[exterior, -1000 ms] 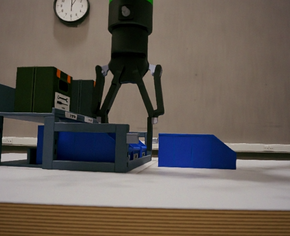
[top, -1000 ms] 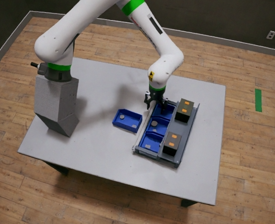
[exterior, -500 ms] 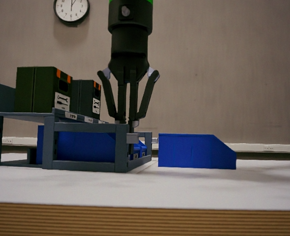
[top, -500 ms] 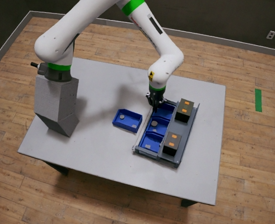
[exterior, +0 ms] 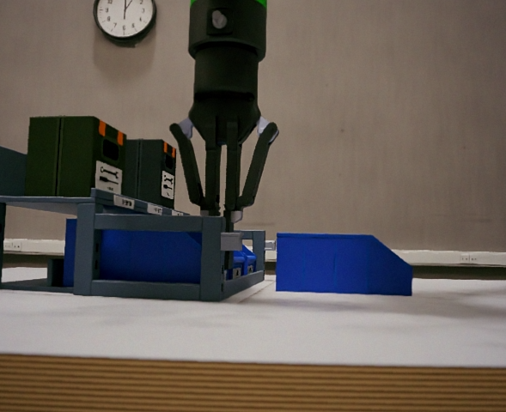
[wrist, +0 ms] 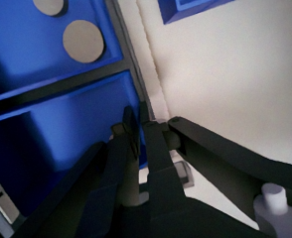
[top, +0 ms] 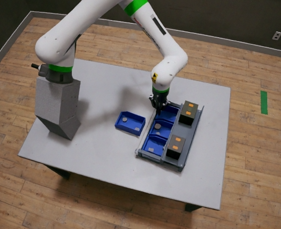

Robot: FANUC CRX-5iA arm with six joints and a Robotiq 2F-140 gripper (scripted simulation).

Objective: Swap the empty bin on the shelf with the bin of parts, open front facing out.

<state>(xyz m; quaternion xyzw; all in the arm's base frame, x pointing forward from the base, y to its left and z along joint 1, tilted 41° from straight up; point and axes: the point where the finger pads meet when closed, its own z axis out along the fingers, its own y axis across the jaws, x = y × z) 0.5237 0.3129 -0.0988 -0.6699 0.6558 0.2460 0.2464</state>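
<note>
Claw: the black 2-finger gripper [wrist: 137, 124] points straight down with its fingers drawn almost together. As far as the wrist view shows, they pinch the thin front wall of the empty blue plastic open bin [wrist: 72, 134], 1 finger inside and 1 outside.
Directly under the claw: that empty bin sits in the end slot of the low grey metal shelf [exterior: 149, 221], beneath the upper board, with only its front edge reachable.
Handling of the empty bin: probably light and stiff, with smooth walls that could slip in a narrow pinch. The front wall is the only hold available, so the bin will likely swing or tilt when pulled out.
Beside the claw, along the shelf: 2 more blue bins. The nearer one holds 2 round grey discs [wrist: 82, 41], the farther one a small grey part; both should stay undisturbed.
Out from the claw, on the table: the blue open bin with parts [top: 127, 130] stands upright near the shelf front, 2 grey pieces inside.
Handling of that bin: stiff but loose-loaded, so any tilt under the low board should be gentle.
Beyond the claw, on the upper board: 2 dark green boxes [top: 188, 112].
</note>
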